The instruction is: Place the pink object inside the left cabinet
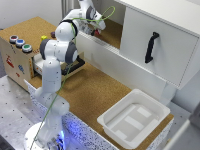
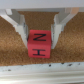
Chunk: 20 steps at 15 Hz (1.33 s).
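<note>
Two jaws of the gripper (image 2: 39, 34) stand clamped on the pink object (image 2: 38, 43), held squarely between them just above the cork floor of the white cabinet (image 1: 114, 31), so release needs only opening

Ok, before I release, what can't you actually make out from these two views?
- Exterior view: the pink object is hidden by the gripper inside the white cabinet.
- Wrist view: the pink object sits between the fingers; whether it rests on the cork floor is unclear.
- Exterior view: blur hides how the jaws stand.
</note>
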Available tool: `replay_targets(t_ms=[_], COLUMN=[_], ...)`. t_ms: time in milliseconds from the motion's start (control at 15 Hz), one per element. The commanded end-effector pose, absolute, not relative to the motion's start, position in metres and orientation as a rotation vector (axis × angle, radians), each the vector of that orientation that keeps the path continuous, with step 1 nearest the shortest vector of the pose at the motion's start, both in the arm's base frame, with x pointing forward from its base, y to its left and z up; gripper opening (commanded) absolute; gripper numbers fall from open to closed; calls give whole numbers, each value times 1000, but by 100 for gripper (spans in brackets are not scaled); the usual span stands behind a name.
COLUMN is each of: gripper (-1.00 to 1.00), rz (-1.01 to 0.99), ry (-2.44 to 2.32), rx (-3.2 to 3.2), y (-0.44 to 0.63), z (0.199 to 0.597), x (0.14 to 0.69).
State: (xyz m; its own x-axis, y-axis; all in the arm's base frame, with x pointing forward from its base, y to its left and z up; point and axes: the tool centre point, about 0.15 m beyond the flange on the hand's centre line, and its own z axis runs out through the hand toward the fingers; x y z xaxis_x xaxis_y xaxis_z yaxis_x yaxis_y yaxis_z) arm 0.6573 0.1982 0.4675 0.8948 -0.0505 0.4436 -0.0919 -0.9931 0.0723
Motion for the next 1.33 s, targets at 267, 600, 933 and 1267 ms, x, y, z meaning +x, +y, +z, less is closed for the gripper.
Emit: replay_targets(t_ms=[267,600,933,1267], gripper=[100,100,100,100], rz=[899,970,790,640], ry=[-109,-110,186,683], rx=[2861,2908,3041,3101], y=[202,186,212,290], z=[492,495,477,478], x=[584,474,421,398])
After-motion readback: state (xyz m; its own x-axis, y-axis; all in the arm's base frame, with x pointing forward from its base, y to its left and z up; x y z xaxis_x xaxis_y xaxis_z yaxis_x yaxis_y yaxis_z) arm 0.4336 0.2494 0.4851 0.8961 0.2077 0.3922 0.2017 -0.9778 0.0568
